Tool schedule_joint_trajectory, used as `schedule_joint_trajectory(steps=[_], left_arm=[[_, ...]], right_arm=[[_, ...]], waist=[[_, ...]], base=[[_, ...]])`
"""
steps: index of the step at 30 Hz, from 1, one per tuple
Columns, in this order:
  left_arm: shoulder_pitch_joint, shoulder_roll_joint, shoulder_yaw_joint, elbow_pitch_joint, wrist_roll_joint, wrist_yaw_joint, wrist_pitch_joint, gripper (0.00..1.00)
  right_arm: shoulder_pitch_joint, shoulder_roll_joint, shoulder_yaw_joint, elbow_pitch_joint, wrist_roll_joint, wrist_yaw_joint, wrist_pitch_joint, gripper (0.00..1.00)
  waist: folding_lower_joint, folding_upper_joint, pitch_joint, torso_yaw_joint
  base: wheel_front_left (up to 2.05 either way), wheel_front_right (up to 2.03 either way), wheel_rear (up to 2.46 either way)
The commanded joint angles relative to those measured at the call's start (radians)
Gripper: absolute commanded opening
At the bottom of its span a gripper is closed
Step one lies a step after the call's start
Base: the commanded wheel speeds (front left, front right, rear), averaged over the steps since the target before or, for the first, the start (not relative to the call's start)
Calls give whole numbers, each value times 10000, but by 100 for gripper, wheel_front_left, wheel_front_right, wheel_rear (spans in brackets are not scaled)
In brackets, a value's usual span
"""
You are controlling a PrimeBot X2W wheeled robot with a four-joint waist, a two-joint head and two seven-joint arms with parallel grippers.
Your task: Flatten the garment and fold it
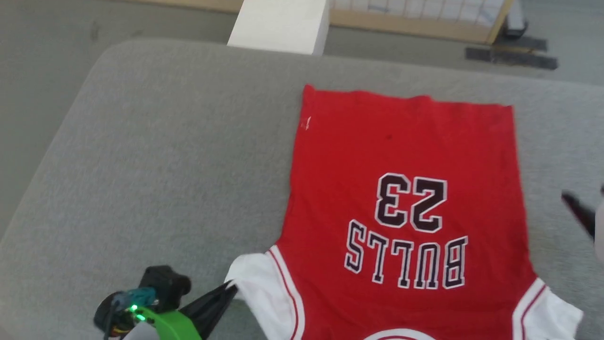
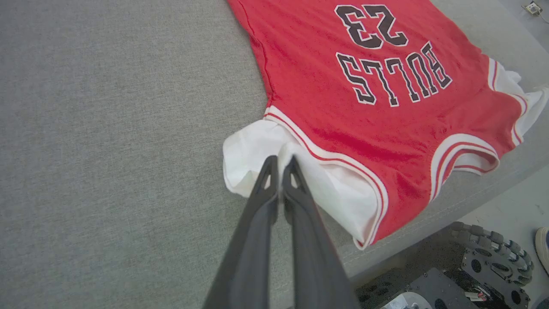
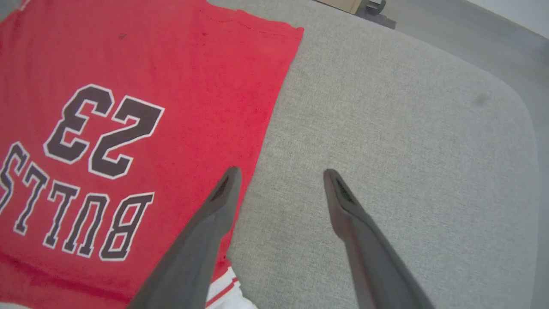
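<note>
Head view: garment (image 1: 406,156) lies flat on grey padded surface (image 1: 165,165), right of centre, lettering side up. Hem on the far side, collar at the bottom edge of frame, so "BULLS 23" (image 1: 408,231) reads upside down. Small white logo (image 1: 306,123) sits at the far-left hem corner. Both white sleeves are out to the sides: one lower left (image 1: 259,293), one lower right (image 1: 552,307). Left gripper (image 1: 229,288) comes in low left, dark tip touching the outer edge of the lower-left sleeve. Right gripper (image 1: 583,192) is cut off by the right edge, beside the garment's side seam and apart from it; can't judge the jaws from here. White block (image 1: 283,23) stands at the far edge of the surface

Left wrist view: left gripper (image 2: 281,163) has its jaws pressed together, tips buried in a pucker of the white sleeve (image 2: 248,159), so it's pinching sleeve fabric. Sleeve is bunched and rumpled around the tips. Red body (image 2: 343,86) beyond is smooth, near shoulder close to the surface's front edge. Robot base wheel (image 2: 493,257) shows below that edge

Right wrist view: right gripper (image 3: 281,176) has its jaws spread wide with nothing between them. One finger (image 3: 223,193) overlaps the garment's (image 3: 128,86) side edge, the other is over bare grey surface (image 3: 386,128). Can't tell whether either touches down
</note>
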Motion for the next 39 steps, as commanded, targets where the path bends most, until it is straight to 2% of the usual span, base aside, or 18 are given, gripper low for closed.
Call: schedule_joint_trajectory(steps=[1, 3, 7, 15, 23, 27, 29, 32, 39], left_arm=[[-249, -148, -43, -185, 135, 35, 41, 0], [-446, -361, -149, -603, 343, 75, 65, 0], [-698, -698, -299, -975, 589, 92, 53, 0], [-1084, -1243, -552, -1322, 975, 81, -18, 0], [-1243, -1704, -763, -1291, 1118, 34, -166, 0], [-1248, -1815, -771, -1089, 1085, 22, -272, 0], [-1232, -1810, -737, -950, 1038, 11, -328, 0], [-1226, -1780, -679, -780, 1002, -3, -418, 0], [-1022, -1569, -502, -394, 826, 87, -557, 0]], right_arm=[[-594, 142, 41, 217, -98, -17, 167, 100], [-1947, 253, 20, 1064, -321, -17, 572, 100], [-3512, -69, 72, 2394, -937, -17, 928, 100], [-5756, -522, -422, 4609, -2047, -17, 1382, 100], [-6285, -690, -744, 5926, -3077, -17, 1276, 100], [-5977, -487, -663, 6324, -3034, -17, 1217, 100], [-5772, -447, -552, 6452, -2975, -17, 1252, 0], [-5446, -420, -431, 6597, -2749, -17, 1330, 0], [-4464, -685, -72, 6644, -2316, -17, 566, 0]], waist=[[1, 0, 1135, 994], [1, 0, 1765, 1440], [1, 0, 2450, 1977], [1, 0, 3346, 2866], [1, 0, 3697, 3263], [1, 0, 3618, 3209], [1, 0, 3513, 3111], [1, 0, 3278, 2912], [1, 0, 2182, 2098]], base=[[0, 0, 0], [0, 0, 0], [0, 0, 0], [0, 0, 0], [0, 0, 0], [0, 0, 0], [0, 0, 0], [0, 0, 0], [0, 0, 0]])
